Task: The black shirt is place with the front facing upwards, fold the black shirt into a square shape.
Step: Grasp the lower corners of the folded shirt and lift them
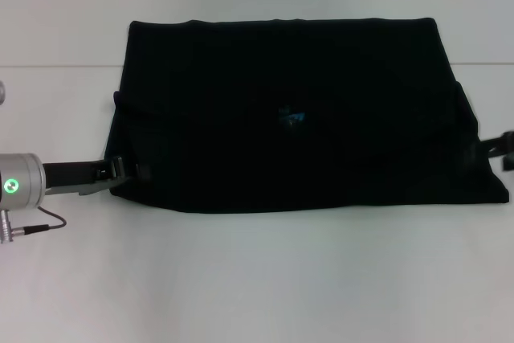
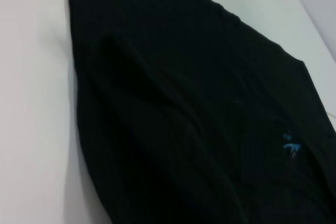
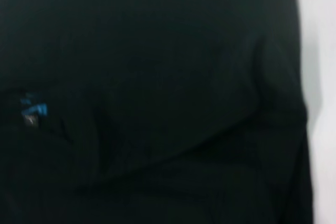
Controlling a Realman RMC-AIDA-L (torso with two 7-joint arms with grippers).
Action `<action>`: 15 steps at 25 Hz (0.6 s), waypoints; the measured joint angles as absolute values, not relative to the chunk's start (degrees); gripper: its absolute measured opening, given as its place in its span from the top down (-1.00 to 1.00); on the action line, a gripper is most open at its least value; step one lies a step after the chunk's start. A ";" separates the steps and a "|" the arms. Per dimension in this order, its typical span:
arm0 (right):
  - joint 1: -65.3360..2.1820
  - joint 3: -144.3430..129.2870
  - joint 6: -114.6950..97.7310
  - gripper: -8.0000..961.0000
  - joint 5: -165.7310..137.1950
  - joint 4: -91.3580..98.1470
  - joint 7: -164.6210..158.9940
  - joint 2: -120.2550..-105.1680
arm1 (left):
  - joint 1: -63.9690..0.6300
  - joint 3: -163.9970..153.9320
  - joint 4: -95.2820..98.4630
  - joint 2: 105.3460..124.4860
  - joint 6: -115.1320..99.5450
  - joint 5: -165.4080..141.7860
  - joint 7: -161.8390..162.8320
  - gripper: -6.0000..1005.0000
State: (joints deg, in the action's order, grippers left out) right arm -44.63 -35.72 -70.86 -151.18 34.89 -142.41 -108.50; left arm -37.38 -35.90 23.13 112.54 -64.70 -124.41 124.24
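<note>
I logged the black shirt (image 1: pixel 305 110) folded into a wide band on the white desk (image 1: pixel 257 279), teal label (image 1: pixel 293 116) showing. Left gripper (image 1: pixel 120 170) sat at its left edge, right gripper (image 1: pixel 502 146) at its right; I couldn't tell either gripper's opening.

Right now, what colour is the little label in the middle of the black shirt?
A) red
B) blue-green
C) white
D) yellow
B: a small blue-green label shows near the middle of the black shirt, which lies spread on the white table; the left gripper is at the shirt's left edge and the right gripper at its right edge.
</note>
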 joint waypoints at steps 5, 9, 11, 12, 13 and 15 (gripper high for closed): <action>-45.13 -38.84 -67.16 -0.89 -151.29 32.01 -142.58 -110.19 | -37.29 -35.72 23.14 112.50 -65.14 -124.23 124.17 0.95; -45.07 -40.09 -66.42 -0.88 -151.34 31.87 -143.02 -110.60 | -37.35 -35.68 23.21 112.49 -65.63 -124.22 124.14 0.95; -44.87 -40.13 -66.34 -0.88 -151.35 31.86 -142.90 -110.61 | -37.33 -35.62 23.27 112.49 -65.80 -124.20 124.08 0.95; -44.79 -40.13 -66.37 -0.88 -151.35 31.92 -142.81 -110.61 | -37.32 -35.60 23.29 112.49 -65.83 -124.20 124.07 0.95; -44.73 -40.12 -66.46 -0.88 -151.35 32.13 -142.78 -110.61 | -37.29 -35.58 23.29 112.49 -65.89 -124.19 124.06 0.95; -44.49 -39.85 -66.74 -0.87 -151.26 32.77 -142.74 -110.61 | -37.20 -35.53 23.29 112.49 -66.06 -124.18 124.05 0.95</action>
